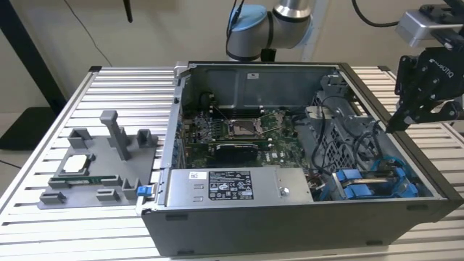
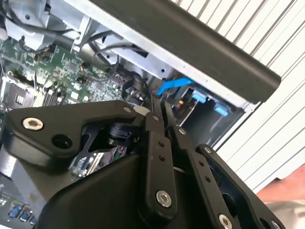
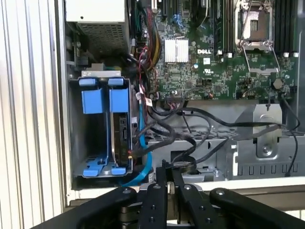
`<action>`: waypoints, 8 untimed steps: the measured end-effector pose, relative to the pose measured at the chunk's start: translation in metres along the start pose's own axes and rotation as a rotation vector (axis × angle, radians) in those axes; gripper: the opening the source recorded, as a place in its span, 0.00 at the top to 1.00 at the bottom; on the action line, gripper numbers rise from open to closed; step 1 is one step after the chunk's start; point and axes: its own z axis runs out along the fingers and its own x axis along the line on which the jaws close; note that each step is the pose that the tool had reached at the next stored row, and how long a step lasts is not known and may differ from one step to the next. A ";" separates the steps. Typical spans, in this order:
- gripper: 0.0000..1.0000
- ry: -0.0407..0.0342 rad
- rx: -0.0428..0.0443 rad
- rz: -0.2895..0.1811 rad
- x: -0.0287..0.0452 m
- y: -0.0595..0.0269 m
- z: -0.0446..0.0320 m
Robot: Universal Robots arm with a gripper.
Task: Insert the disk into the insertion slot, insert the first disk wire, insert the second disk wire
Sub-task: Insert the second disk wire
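The arm [image 1: 262,26] comes in from behind the open case [image 1: 290,220] on the worktop [image 1: 87,239]. Its gripper [image 1: 394,128] hangs over the case wall on the exterior view's right, above the drive cage. In both wrist views the jaws are pinched together with nothing between them. The disk [image 3: 120,136] sits in the insertion slot [image 3: 118,78], next to a hollow bay, with a blue cable [image 3: 143,162] just beside it.

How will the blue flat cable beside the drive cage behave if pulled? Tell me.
Probably floppy: the blue flat cable curves loosely past the drive cage. Likely light, being thin. It may snag on the black wires beside it.
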 end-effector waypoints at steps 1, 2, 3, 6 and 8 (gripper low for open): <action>1.00 -0.0002 0.0001 0.000 0.0003 0.0045 0.0000; 1.00 -0.0002 0.0001 0.000 0.0006 0.0090 0.0000; 1.00 -0.0001 0.0002 0.000 0.0011 0.0136 -0.0001; 1.00 0.0000 0.0018 0.000 0.0060 0.0257 -0.0005; 1.00 -0.0001 0.0018 0.000 0.0103 0.0299 -0.0007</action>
